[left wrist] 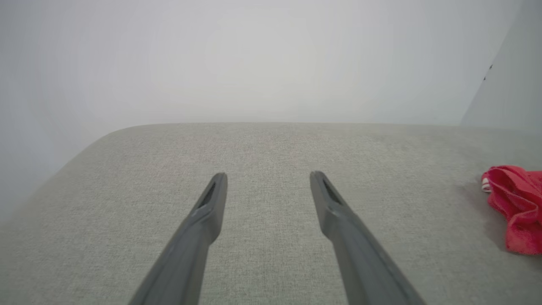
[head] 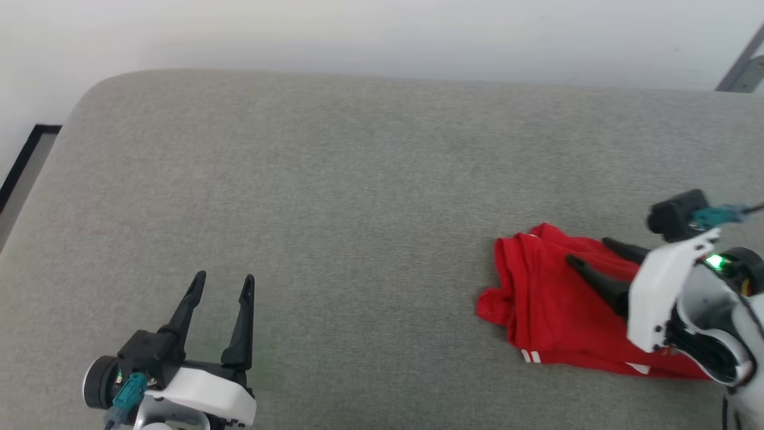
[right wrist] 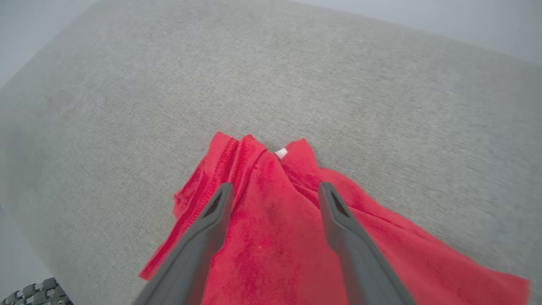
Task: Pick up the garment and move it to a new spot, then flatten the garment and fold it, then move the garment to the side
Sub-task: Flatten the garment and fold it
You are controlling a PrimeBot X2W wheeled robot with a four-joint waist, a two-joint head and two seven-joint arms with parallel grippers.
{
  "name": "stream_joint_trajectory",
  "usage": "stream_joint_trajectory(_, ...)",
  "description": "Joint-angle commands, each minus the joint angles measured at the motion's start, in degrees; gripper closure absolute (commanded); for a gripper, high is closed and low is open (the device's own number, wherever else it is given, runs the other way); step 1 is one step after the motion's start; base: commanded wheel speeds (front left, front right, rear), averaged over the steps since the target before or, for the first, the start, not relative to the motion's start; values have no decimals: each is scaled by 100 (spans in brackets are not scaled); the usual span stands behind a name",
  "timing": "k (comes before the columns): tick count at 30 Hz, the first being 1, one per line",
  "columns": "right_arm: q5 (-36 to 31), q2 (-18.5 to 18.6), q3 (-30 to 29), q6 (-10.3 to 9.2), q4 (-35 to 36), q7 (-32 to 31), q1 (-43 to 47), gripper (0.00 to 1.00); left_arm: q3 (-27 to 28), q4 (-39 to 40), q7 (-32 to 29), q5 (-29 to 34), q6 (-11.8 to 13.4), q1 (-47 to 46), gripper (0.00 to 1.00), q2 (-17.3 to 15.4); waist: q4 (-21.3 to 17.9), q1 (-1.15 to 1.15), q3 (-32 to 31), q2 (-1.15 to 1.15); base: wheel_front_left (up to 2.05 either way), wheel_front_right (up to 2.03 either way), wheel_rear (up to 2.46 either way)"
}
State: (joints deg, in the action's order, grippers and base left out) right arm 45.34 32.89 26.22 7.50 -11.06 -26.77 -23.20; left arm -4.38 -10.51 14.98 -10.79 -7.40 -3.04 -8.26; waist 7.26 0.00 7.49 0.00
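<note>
Pickup seems in hand: the bright red soft-fabric garment (head: 555, 310) lies bunched on the grey woven cushion's (head: 358, 179) right side, right gripper (head: 588, 249) spread wide over it, left gripper (head: 225, 276) wide at the cushion's left; next, lower and pinch

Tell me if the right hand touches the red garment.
No. In the right wrist view the open right hand sits over the garment, still clear of it.
</note>
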Motion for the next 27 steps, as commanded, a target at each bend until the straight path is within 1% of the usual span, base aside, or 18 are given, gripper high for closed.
stream_joint_trajectory(1,-24,82,-60,-3,41,230,125,0,4,-19,26,-58,-12,80,0,-18,-93,0,-59,0,0,0,0)
stream_joint_trajectory(3,-38,140,-172,-3,-46,569,216,0,14,-63,26,-93,-12,112,0,-13,-163,0,-86,0,0,0,0)
stream_joint_trajectory(5,-241,247,-167,-3,-188,986,281,0,3,-98,26,-142,-12,101,0,17,-225,0,-101,0,0,0,0)
stream_joint_trajectory(8,-265,86,-289,-2,-548,1698,339,0,128,-198,26,-262,-12,31,0,95,-315,0,-95,0,0,0,0)
stream_joint_trajectory(10,-550,82,-246,-3,-848,2221,300,0,192,-266,26,-327,-12,-32,0,148,-362,0,-102,0,0,0,0)
stream_joint_trajectory(12,-879,-37,-216,-3,-1212,2839,227,0,242,-320,26,-335,-12,-55,0,207,-404,0,-110,0,0,0,0)
stream_joint_trajectory(13,-977,-159,-212,-3,-1403,3137,198,0,261,-354,26,-319,-12,-70,0,223,-421,0,-115,0,0,0,0)
stream_joint_trajectory(16,-1085,-539,-311,-3,-1904,3851,118,0,327,-443,27,-274,-12,-130,0,247,-456,0,-142,0,0,0,0)
stream_joint_trajectory(17,-1094,-628,-368,-3,-2022,3989,96,0,346,-459,26,-263,-12,-126,0,262,-466,0,-156,0,0,0,0)
stream_joint_trajectory(18,-1115,-812,-468,-3,-2126,4136,104,0,376,-465,26,-228,-12,-98,0,283,-479,0,-195,0,0,0,0)
stream_joint_trajectory(20,-1211,-899,-580,-3,-2087,4192,140,0,429,-436,26,-197,-12,-32,0,269,-492,0,-221,0,0,0,0)
stream_joint_trajectory(24,-1561,-1042,-1131,-3,-1474,4194,409,0,563,-305,26,-133,-12,138,0,265,-519,0,-271,0,0,0,0)
stream_joint_trajectory(25,-1561,-1042,-1131,-3,-1474,4194,409,0,563,-305,26,-133,-12,138,0,265,-519,0,-271,0,0,0,0)
stream_joint_trajectory(27,-1710,-1112,-1423,-3,-1147,4196,602,0,639,-221,26,-81,-12,222,0,262,-521,0,-302,0,0,0,0)
